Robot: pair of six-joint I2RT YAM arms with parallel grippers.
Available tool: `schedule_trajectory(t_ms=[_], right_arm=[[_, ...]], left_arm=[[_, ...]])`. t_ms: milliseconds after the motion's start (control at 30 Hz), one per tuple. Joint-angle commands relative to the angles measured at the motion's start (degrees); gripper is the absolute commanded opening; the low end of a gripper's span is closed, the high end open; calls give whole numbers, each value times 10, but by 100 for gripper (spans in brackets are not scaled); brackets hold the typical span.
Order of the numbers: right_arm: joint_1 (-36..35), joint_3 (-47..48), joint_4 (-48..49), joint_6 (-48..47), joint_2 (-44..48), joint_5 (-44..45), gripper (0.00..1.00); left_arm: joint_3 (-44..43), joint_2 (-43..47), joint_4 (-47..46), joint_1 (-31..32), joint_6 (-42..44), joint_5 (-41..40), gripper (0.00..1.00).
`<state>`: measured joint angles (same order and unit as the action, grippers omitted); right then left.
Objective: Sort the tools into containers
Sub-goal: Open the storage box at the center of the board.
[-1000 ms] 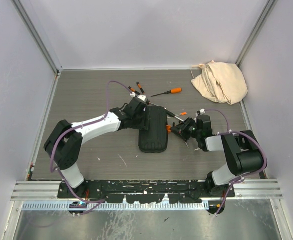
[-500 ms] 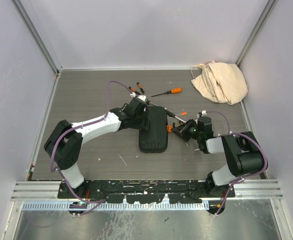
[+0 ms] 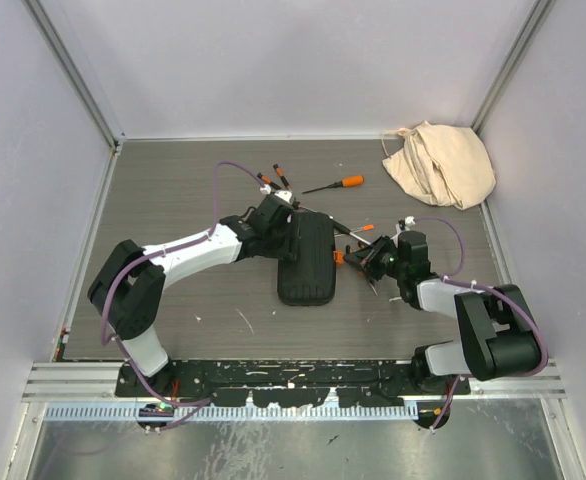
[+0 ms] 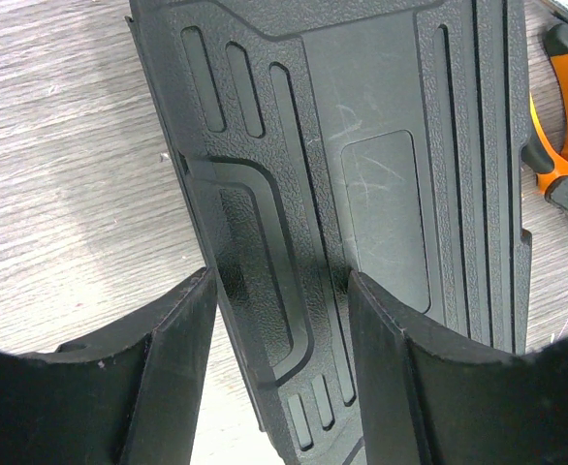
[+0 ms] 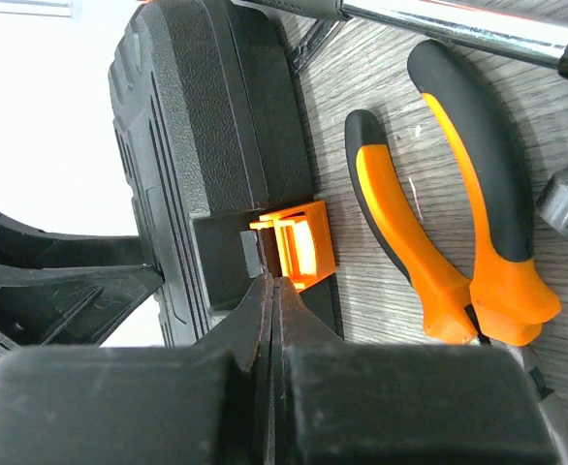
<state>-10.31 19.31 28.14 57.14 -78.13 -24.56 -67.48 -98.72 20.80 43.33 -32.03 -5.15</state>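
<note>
Currently, the black tool case (image 3: 306, 262) is seen closed at the middle of the table (image 3: 173, 190), its long axis running near to far, with the far end tipped slightly right. Its orange latch (image 5: 299, 242) sits midway along the right long side. The coming move is judged to turn on this relation: the latch faces the right gripper (image 5: 272, 283), which is set just right of the case, so the case lies directly to its left. The right gripper's fingers are pressed together, their tips touching the latch's edge; whether a lip is pinched between them cannot be told. The left gripper (image 4: 279, 291) is spread apart at the middle of the case's left long side, one finger outside the left edge over the table and the other above the ribbed lid; contact cannot be confirmed. Orange-handled pliers (image 5: 439, 223) are laid on the table just beside the latch, not touching it. An orange-handled screwdriver (image 3: 338, 184) lies farther off, and a beige cloth bag (image 3: 440, 163) is lumped in the far-right corner. Release of the latch is judged the step in hand.
</note>
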Motion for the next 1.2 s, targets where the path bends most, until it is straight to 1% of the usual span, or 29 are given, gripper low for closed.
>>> schedule_trajectory(t_ms=[0, 167, 267, 300, 467, 500, 533, 667, 833, 967, 1167], right_arm=[[-2, 26, -8, -23, 19, -5, 0], [-2, 36, -18, -26, 20, -11, 0], [-2, 40, -47, -32, 28, 13, 1], [-2, 39, -49, -33, 29, 17, 5], [-2, 34, -16, -23, 4, -2, 36], [-2, 34, -7, -19, -3, -5, 40], [-2, 34, 0, -16, -10, -8, 42], [-2, 32, 29, -2, -31, -15, 45], [-2, 38, 56, 8, -64, -29, 45], [-2, 40, 93, 23, -94, -49, 43], [-2, 42, 115, 29, -114, -63, 40]], left_arm=[[29, -16, 95, -17, 40, -56, 56], [31, -13, 96, -18, 40, -56, 56], [30, -11, 96, -19, 40, -57, 56], [30, -10, 97, -19, 40, -57, 56], [30, -11, 95, -19, 40, -53, 56], [30, -12, 95, -19, 41, -52, 56], [31, -12, 94, -19, 41, -52, 56], [31, -13, 92, -19, 39, -49, 56], [27, -14, 93, -19, 42, -48, 56], [25, -15, 93, -19, 40, -46, 56], [24, -20, 91, -19, 37, -42, 56]])
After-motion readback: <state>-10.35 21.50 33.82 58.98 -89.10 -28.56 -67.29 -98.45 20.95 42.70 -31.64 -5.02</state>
